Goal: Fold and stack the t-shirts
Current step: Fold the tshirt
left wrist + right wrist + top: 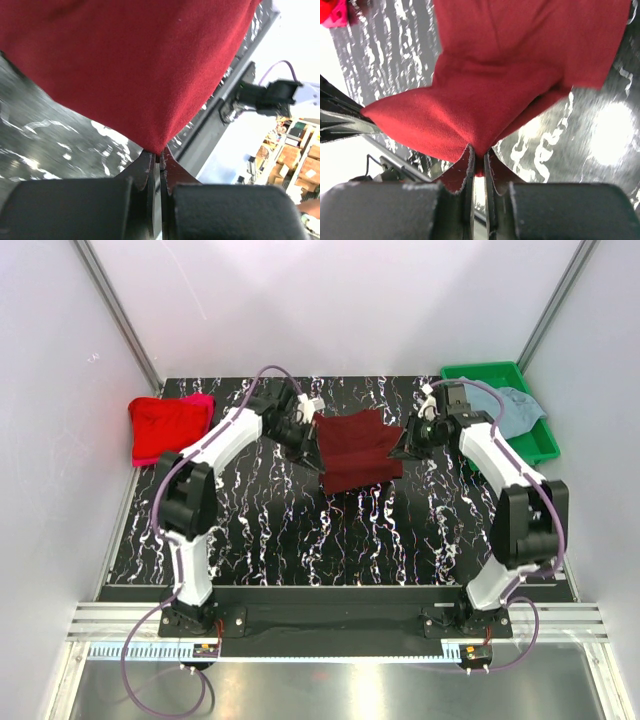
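Top external view: the dark maroon t-shirt [358, 450] is spread at the middle of the far half of the black, white-veined tabletop [280, 530], spanning the gap between the two arms, one arm at its left edge and one at its right. Left wrist view: the left fingers [144, 171] are pressed together with no visible gap, and a pointed corner of the maroon cloth is pinched at their tips; the rest of the shirt fans out away from them, above the tabletop. Right wrist view: the right fingers [464, 172] are closed to a narrow slit on a gathered fold of the same shirt, with cloth showing between the tips and the body of the shirt spreading beyond them. At the far left a bright red t-shirt [168, 423] lies on a pink t-shirt [204, 399]. At the far right a grey-blue t-shirt [515, 410] sits in the green tray [480, 372].
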Motion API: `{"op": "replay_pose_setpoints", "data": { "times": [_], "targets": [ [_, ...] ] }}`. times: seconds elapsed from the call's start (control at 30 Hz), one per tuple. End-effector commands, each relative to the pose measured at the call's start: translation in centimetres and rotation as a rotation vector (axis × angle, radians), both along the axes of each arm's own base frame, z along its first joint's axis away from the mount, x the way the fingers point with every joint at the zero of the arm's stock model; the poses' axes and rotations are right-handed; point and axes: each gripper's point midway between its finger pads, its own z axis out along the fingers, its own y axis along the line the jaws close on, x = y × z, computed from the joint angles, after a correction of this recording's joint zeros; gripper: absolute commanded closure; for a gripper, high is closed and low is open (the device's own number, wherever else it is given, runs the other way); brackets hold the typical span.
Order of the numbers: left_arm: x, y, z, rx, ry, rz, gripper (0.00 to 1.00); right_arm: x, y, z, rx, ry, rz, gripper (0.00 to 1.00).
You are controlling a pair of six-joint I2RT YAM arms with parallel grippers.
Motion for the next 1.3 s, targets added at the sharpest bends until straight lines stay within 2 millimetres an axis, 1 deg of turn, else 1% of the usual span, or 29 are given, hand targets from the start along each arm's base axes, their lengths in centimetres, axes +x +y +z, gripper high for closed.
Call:
{"op": "replay_pose_setpoints", "data": {
  "times": [0.0, 0.03, 0.07, 0.13, 0.17, 0.2, 0.27, 0.3, 0.33, 0.37, 0.43, 0.47, 0.5, 0.53, 0.57, 0.6, 0.63, 0.67, 0.7, 0.73, 0.83, 0.87, 0.9, 0.93, 0.97, 1.1, 1.17, 1.2, 1.27],
  "targets": [
    [3.4, 0.6, -0.4, 0.010, -0.057, 0.025, 1.00, 3.3, -0.4, 0.7, -0.021, -0.084, -0.005, 1.00],
    [4.1, 0.4, -1.1, 0.015, -0.048, 0.025, 1.00, 3.8, -0.3, 0.7, -0.021, -0.091, -0.004, 1.00],
    [4.5, 0.5, -1.4, 0.017, -0.046, 0.026, 1.00, 4.1, -0.3, -0.2, -0.024, -0.072, 0.000, 1.00],
    [5.3, 0.6, -2.4, 0.017, -0.036, 0.029, 1.00, 4.8, -0.2, -0.5, -0.023, -0.069, -0.001, 1.00],
    [5.6, 0.7, -2.8, 0.015, -0.028, 0.032, 1.00, 5.2, -0.1, -1.3, -0.026, -0.058, 0.000, 1.00],
    [6.0, 0.8, -3.1, 0.011, -0.023, 0.037, 1.00, 5.6, -0.1, -1.3, -0.023, -0.064, 0.001, 1.00],
    [6.9, 0.8, -4.3, 0.014, -0.010, 0.044, 1.00, 6.4, 0.0, -2.5, -0.026, -0.048, -0.003, 1.00],
    [7.4, 0.9, -5.5, 0.017, 0.010, 0.048, 1.00, 6.9, 0.1, -2.4, -0.024, -0.055, -0.003, 1.00],
    [8.1, 0.7, -5.3, 0.009, -0.001, 0.052, 1.00, 7.4, 0.2, -2.7, -0.022, -0.058, -0.004, 1.00],
    [8.4, 0.6, -5.5, 0.005, -0.001, 0.055, 1.00, 7.8, 0.2, -3.8, -0.023, -0.040, -0.003, 1.00],
    [9.6, 0.4, -6.2, -0.002, -0.004, 0.061, 1.00, 9.1, 0.4, -3.9, -0.022, -0.050, -0.005, 1.00],
    [9.9, 0.4, -6.4, -0.005, -0.006, 0.063, 1.00, 9.6, 0.5, -4.9, -0.024, -0.031, -0.004, 1.00],
    [10.3, 0.3, -6.5, -0.007, -0.011, 0.064, 1.00, 10.7, 0.6, -4.2, -0.021, -0.057, -0.005, 1.00],
    [11.0, 0.2, -6.7, -0.010, -0.019, 0.067, 1.00, 11.1, 0.7, -4.5, -0.023, -0.053, -0.004, 1.00],
    [11.4, 0.2, -6.7, -0.014, -0.025, 0.072, 1.00, 11.6, 0.7, -5.4, -0.025, -0.039, -0.003, 1.00],
    [11.8, 0.3, -6.8, -0.018, -0.031, 0.078, 1.00, 12.8, 0.9, -4.5, -0.022, -0.072, -0.002, 1.00],
    [12.5, 0.2, -6.7, -0.025, -0.048, 0.081, 1.00, 13.3, 0.9, -4.6, -0.022, -0.077, -0.003, 1.00],
    [12.8, 0.2, -6.6, -0.027, -0.056, 0.084, 1.00, 13.7, 1.0, -5.3, -0.025, -0.068, -0.004, 1.00],
    [13.6, 0.4, -6.6, -0.033, -0.072, 0.093, 1.00, 14.6, 1.0, -4.6, -0.023, -0.093, -0.007, 1.00],
    [14.3, 0.4, -6.6, -0.035, -0.090, 0.102, 1.00, 15.0, 1.1, -5.4, -0.026, -0.089, -0.007, 1.00],
    [16.9, 0.9, -6.9, -0.030, -0.152, 0.142, 1.00, 16.3, 1.1, -5.6, -0.028, -0.111, -0.018, 1.00],
    [17.7, 1.1, -7.0, -0.028, -0.171, 0.152, 1.00, 16.6, 1.1, -6.3, -0.029, -0.104, -0.020, 1.00],
    [18.6, 1.4, -7.6, -0.020, -0.187, 0.167, 1.00, 17.0, 1.2, -6.2, -0.029, -0.117, -0.021, 1.00],
    [19.4, 1.4, -6.8, -0.026, -0.223, 0.172, 1.00, 17.2, 1.2, -6.6, -0.030, -0.110, -0.023, 1.00],
    [19.9, 1.4, -6.8, -0.026, -0.240, 0.175, 1.00, 17.4, 1.3, -6.7, -0.030, -0.114, -0.021, 1.00],
    [21.7, 1.2, -5.1, -0.050, -0.326, 0.190, 1.00, 18.6, 1.2, -5.7, -0.027, -0.153, -0.023, 1.00],
    [22.1, 1.0, -4.1, -0.070, -0.350, 0.193, 1.00, 19.0, 1.1, -5.1, -0.013, -0.163, -0.032, 1.00],
    [22.0, 0.8, -3.2, -0.091, -0.364, 0.186, 1.00, 19.4, 1.0, -4.4, -0.005, -0.177, -0.038, 1.00],
    [21.6, 0.5, -2.3, -0.116, -0.365, 0.173, 1.00, 19.6, 1.3, -3.2, 0.013, -0.190, -0.038, 1.00]
  ]
}}
